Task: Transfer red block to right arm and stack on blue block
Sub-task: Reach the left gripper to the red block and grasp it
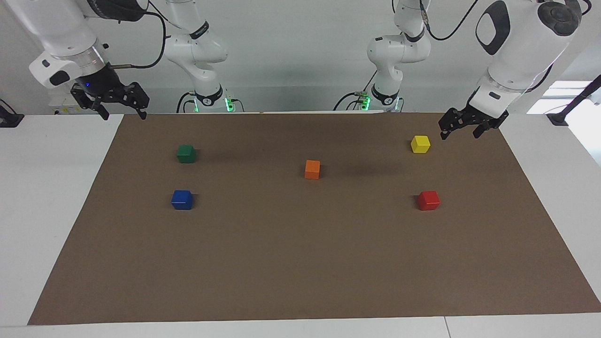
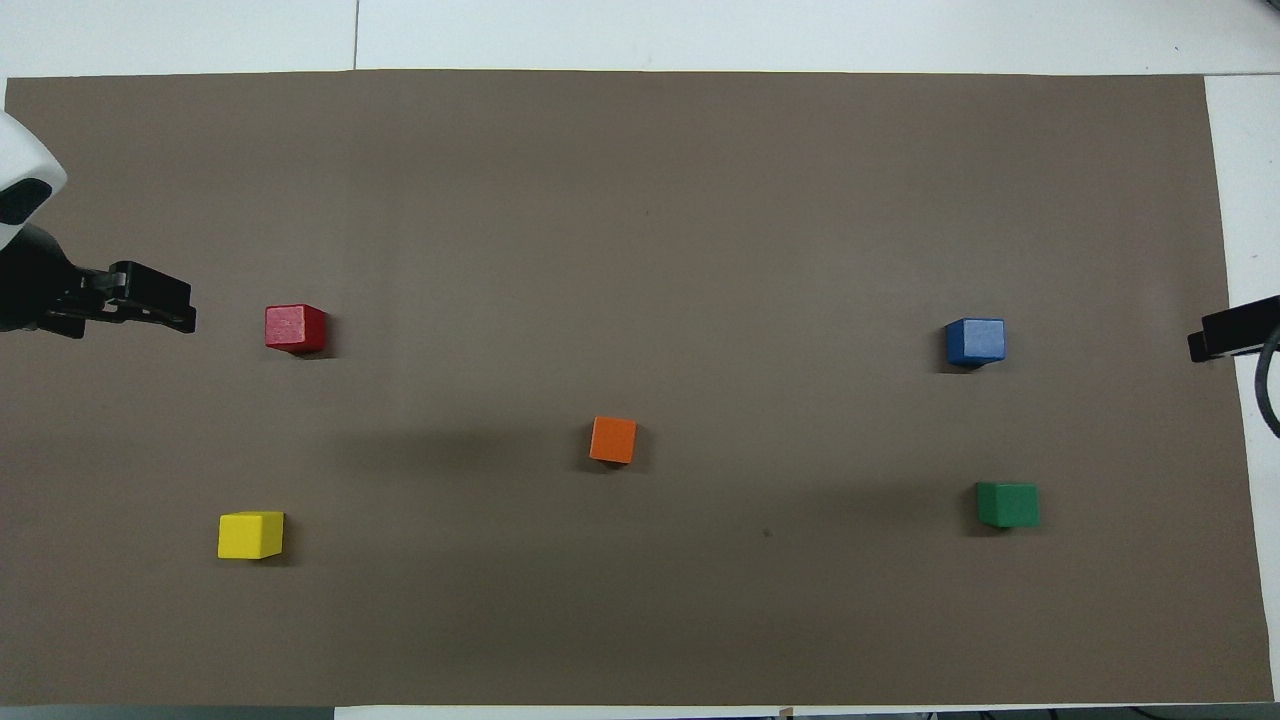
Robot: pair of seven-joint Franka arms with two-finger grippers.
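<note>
The red block sits on the brown mat toward the left arm's end. The blue block sits toward the right arm's end, about equally far from the robots. My left gripper hangs open and empty in the air over the mat's edge at the left arm's end, nearer the red block than the yellow one. My right gripper, showing a small blue light, hangs open and empty over the mat's edge at the right arm's end. Neither gripper touches a block.
A yellow block lies nearer to the robots than the red block. A dark green block lies nearer to the robots than the blue block. An orange block sits mid-mat. The brown mat covers the white table.
</note>
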